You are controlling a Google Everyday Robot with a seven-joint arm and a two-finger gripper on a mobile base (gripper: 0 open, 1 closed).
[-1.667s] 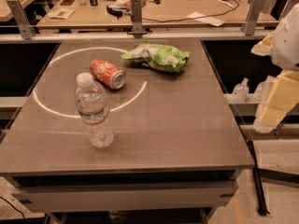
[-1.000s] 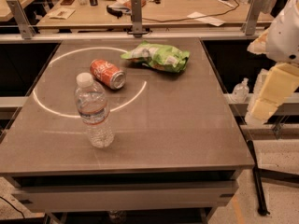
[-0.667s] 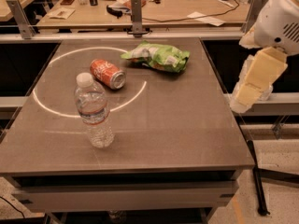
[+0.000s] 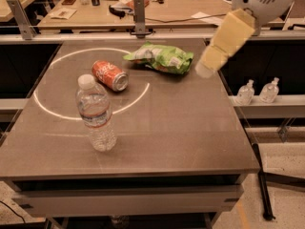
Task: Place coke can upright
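Note:
The red coke can (image 4: 110,75) lies on its side on the grey table (image 4: 181,128), left of centre and inside a white ring marked on the top. Its silver end faces right and toward me. My gripper (image 4: 206,69) hangs from the arm at the upper right, above the table's right side, just right of the green chip bag (image 4: 161,57). It is well to the right of the can and holds nothing that I can see.
A clear water bottle (image 4: 96,114) with a white cap stands upright in front of the can. Another table (image 4: 157,6) with clutter stands behind. Small bottles (image 4: 257,91) sit on a ledge to the right of the table.
The arm has swung in from the far right to over the table's right side, toward the chip bag. The can, bottle and bag have not moved.

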